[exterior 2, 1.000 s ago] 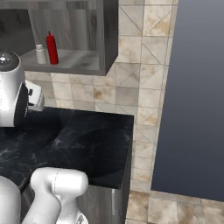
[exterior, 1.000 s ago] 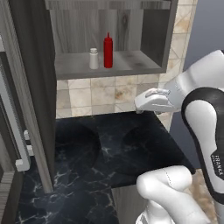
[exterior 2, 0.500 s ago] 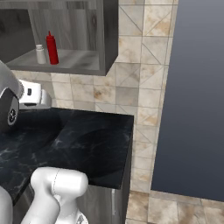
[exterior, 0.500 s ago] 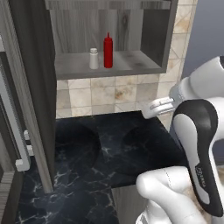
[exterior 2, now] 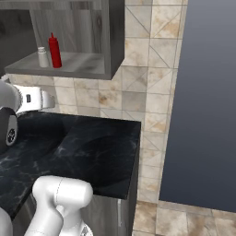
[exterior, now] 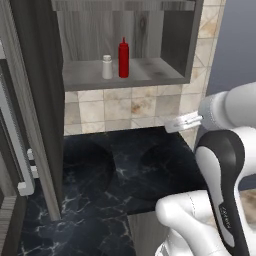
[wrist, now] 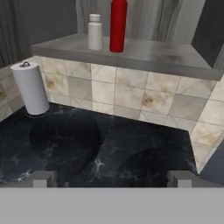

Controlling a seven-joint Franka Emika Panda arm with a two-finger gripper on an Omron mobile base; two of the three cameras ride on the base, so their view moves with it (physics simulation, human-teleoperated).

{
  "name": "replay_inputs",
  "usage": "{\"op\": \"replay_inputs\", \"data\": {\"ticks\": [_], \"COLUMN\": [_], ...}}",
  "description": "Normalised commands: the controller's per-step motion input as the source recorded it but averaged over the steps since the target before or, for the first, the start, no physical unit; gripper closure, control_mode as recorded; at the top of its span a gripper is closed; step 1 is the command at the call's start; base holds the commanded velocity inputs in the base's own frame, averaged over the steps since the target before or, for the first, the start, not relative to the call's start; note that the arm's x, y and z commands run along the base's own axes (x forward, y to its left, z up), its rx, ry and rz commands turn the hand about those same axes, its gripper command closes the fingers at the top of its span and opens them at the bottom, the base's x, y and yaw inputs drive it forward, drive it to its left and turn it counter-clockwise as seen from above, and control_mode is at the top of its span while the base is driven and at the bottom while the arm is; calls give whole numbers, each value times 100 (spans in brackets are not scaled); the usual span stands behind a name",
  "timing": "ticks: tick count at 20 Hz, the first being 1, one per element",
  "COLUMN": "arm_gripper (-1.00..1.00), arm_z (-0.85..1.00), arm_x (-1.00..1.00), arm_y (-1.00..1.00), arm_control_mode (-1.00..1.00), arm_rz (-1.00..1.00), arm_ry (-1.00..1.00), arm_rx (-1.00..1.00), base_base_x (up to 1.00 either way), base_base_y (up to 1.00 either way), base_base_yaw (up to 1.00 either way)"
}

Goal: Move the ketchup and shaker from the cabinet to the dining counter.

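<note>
The red ketchup (exterior: 123,58) (exterior 2: 55,50) (wrist: 118,26) stands upright on the shelf of the open grey cabinet (exterior: 125,79) (exterior 2: 69,67). The stubby pale shaker (exterior: 107,67) (exterior 2: 43,57) (wrist: 95,33) is close beside it on its left. My gripper (exterior: 170,126) (wrist: 111,179) hovers over the black counter, below the shelf and well short of both bottles. Its fingertips (wrist: 43,178) stand far apart at the bottom corners of the hand view with nothing between them, so it is open. The dining counter is out of view.
A black marble counter (exterior: 115,175) (wrist: 109,144) runs under the cabinet against a tiled wall. A white paper towel roll (wrist: 30,87) stands on it at the left. The open cabinet door (exterior: 32,100) juts out on the left. A dark wall (exterior 2: 203,92) lies to the right.
The arm has folded: its dark elbow link has swung down in front of the base cameras, and the hand has slid slightly right and down. The bottles have not moved.
</note>
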Motion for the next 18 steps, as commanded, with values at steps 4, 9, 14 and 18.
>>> {"op": "replay_inputs", "data": {"ticks": [4,9,14,18], "arm_gripper": [-100,-100,-100,-100], "arm_z": [39,30,13,4], "arm_x": [21,27,32,26], "arm_y": [0,0,0,0], "arm_control_mode": [-100,-100,-100,-100], "arm_rz": [0,0,0,0], "arm_ry": [-2,0,0,-5], "arm_rx": [0,0,0,0], "base_base_x": [0,0,0,0], "base_base_y": [0,0,0,0], "base_base_yaw": [0,0,0,0]}}
